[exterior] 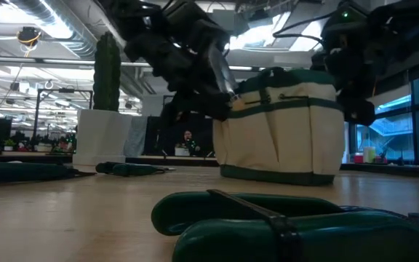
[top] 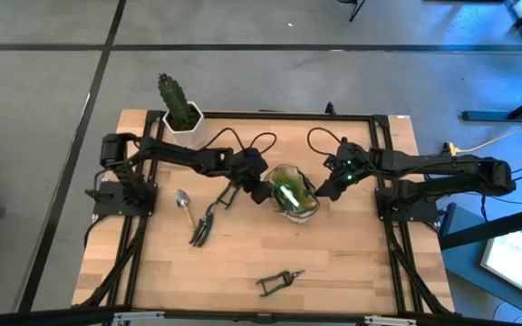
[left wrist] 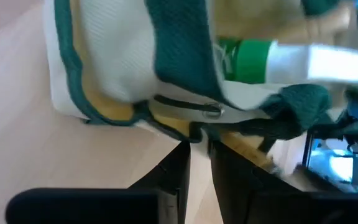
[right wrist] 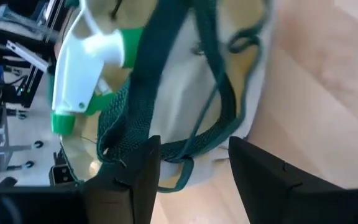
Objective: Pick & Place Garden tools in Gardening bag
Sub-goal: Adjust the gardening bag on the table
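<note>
The tan and green gardening bag [top: 293,192] stands upright on its base at the table's middle. A green and white spray bottle [right wrist: 82,74] lies inside it and also shows in the left wrist view [left wrist: 272,59]. My left gripper [top: 263,186] is at the bag's left rim, shut on it. My right gripper [top: 329,188] is open at the bag's right rim, its fingers on either side of a green strap [right wrist: 188,146]. A silver trowel [top: 185,204], a dark-pronged tool [top: 203,226] and a dark tool [top: 227,193] lie on the table left of the bag. Green-handled pruning shears [top: 279,282] lie near the front edge. My left gripper pinches the bag's rim [left wrist: 194,132] between its two fingers, just below a small metal ring, on the bag's left side. The fingers come slanting down from the table's left. The bag stays upright on the table. My right gripper: I cannot tell whether its open fingers touch the strap or rim.
A green cactus in a white pot [top: 181,113] stands at the table's far left. The shears fill the foreground of the low view [exterior: 268,225]. Bare wood lies right of the bag and along the near edge.
</note>
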Available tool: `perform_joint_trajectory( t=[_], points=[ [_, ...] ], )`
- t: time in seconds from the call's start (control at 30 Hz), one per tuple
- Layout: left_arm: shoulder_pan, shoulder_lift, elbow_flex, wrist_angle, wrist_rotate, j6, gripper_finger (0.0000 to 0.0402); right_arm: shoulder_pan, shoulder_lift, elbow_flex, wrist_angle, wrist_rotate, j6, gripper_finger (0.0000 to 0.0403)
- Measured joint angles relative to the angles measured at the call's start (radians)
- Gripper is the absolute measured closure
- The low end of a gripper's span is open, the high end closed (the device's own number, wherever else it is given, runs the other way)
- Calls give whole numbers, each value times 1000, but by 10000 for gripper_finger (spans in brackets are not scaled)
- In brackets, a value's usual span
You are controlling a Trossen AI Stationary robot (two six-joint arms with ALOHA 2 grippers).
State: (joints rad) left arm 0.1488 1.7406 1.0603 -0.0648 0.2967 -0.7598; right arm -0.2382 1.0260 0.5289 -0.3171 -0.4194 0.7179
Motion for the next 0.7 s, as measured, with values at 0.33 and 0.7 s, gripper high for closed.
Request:
perform_joint_trajectory(
  t=[0.33,0.7],
  points=[
    [69,13,22,-20,-4,59,344,100,0,0,99,40,81,210],
    [138,13,22,11,81,111,344,189,0,0,209,214,150,210]
  ],
)
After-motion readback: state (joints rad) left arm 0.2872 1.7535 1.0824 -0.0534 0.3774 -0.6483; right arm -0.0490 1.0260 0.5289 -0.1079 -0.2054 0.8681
